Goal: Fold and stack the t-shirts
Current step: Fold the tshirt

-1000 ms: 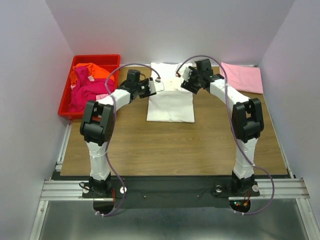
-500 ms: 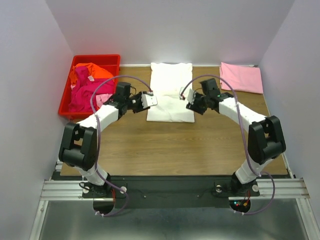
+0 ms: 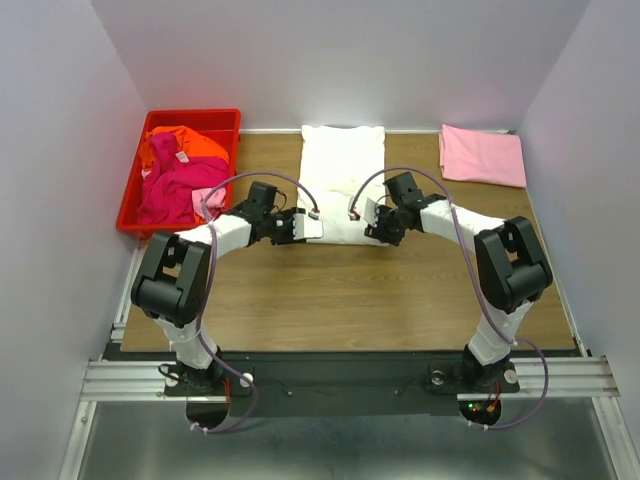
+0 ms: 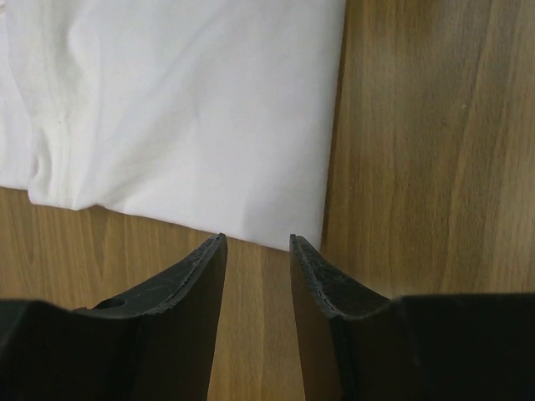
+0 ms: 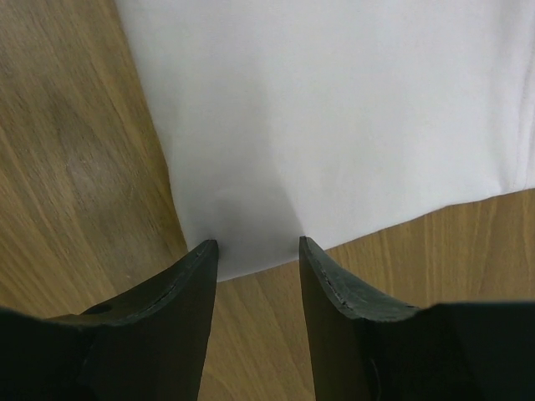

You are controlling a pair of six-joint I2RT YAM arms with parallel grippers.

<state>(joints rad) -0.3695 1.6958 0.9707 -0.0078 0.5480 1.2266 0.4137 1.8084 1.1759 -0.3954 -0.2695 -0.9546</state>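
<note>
A white t-shirt [image 3: 343, 175] lies folded into a long strip down the middle back of the table. My left gripper [image 3: 306, 228] is open and low at the shirt's near left corner. In the left wrist view my gripper [image 4: 257, 241] straddles the near hem of the shirt [image 4: 184, 109]. My right gripper [image 3: 367, 221] is open at the near right corner. In the right wrist view my gripper [image 5: 257, 244] has its fingertips over the corner of the shirt [image 5: 351, 109]. A pale pink t-shirt [image 3: 483, 155] lies folded at the back right. No red graphic shows.
A red plastic bin [image 3: 130, 205] stands at the back left and holds an orange t-shirt [image 3: 185, 145] and a magenta t-shirt [image 3: 170, 185]. The wooden table [image 3: 350, 300] runs toward the arm bases. White walls close in three sides.
Both grippers have moved from beside the far part of the white t-shirt down to its near corners and lowered. The shirt has not moved.
</note>
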